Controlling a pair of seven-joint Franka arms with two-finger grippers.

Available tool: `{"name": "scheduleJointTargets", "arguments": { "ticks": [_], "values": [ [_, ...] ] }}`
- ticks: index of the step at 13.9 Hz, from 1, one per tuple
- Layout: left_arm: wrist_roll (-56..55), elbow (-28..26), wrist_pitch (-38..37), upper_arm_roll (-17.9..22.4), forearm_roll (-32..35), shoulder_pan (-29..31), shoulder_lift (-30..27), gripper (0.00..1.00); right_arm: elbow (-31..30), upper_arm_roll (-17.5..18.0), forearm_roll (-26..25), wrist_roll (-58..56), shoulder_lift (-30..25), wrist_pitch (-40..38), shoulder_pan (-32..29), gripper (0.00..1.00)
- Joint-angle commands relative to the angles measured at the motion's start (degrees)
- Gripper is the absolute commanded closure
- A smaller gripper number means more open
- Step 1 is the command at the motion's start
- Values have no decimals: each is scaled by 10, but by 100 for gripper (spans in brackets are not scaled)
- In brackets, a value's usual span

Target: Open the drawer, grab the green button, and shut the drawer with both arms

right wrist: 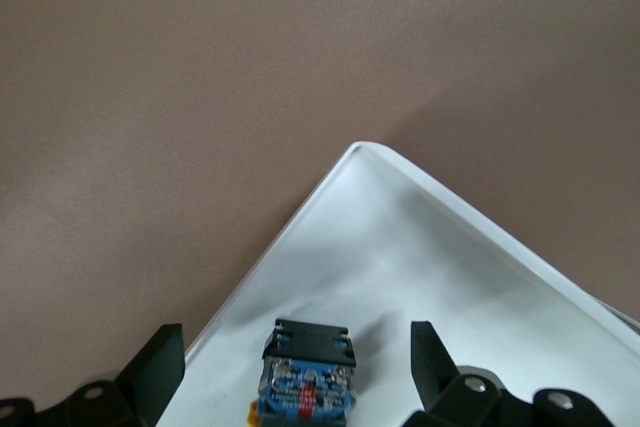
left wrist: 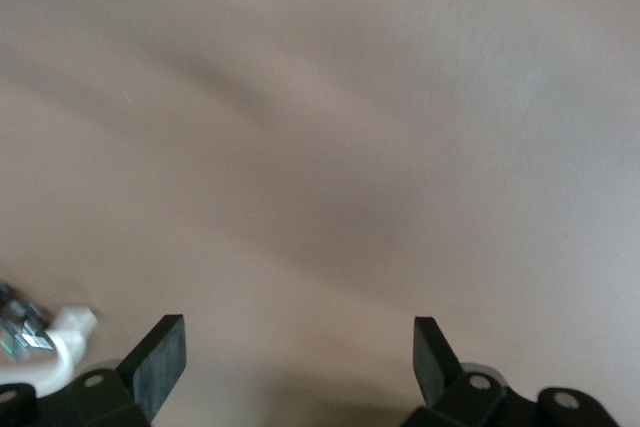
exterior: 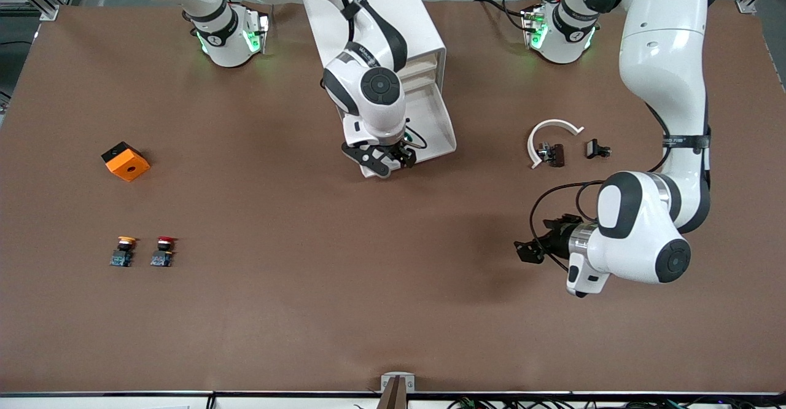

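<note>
Fingers (right wrist: 160, 367) of the right gripper (exterior: 393, 158) stand spread and empty over the pulled-out drawer (exterior: 439, 120), with the button (right wrist: 308, 372) lying on the drawer's floor between them, untouched. Well away toward the left arm's end, the left gripper (exterior: 529, 250) moves over bare table (exterior: 307, 311), likewise spread and empty.

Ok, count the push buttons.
3. Yellow-capped button and red-capped button side by side toward the right arm's end; a third button in the open drawer. Others may be hidden.
</note>
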Motion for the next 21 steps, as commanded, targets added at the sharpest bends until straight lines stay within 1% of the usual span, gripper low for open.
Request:
{"name": "scheduleJointTargets", "arguments": {
  "ticks": [1,3,7,11,12,13,15,18,21],
  "values": [
    [32,-6,36,6,66,-7,-25,0,6,-9,-11,22,6,2,11,0],
    [49,-6,67,6,90,-13,-27,0,6,-9,-12,27,6,1,11,0],
    [57,-7,108,8,90,-12,-47,0,6,-9,-12,35,6,-1,15,0],
    [57,-7,115,9,90,-8,-60,0,6,-9,-12,36,6,-2,21,0],
    [57,-7,115,10,90,-8,-62,0,6,-9,-12,39,6,-2,21,16],
    [57,-8,119,9,90,-7,-62,0,6,-9,-12,40,6,-4,21,38],
    [57,-10,131,7,90,-7,-62,0,7,-8,-12,41,6,-5,21,100],
    [63,-15,132,7,92,-13,-60,0,8,-8,-11,52,5,-6,16,100],
    [64,-16,134,4,91,-15,-56,0,29,-8,-5,49,2,-9,11,100]
  ]
}}
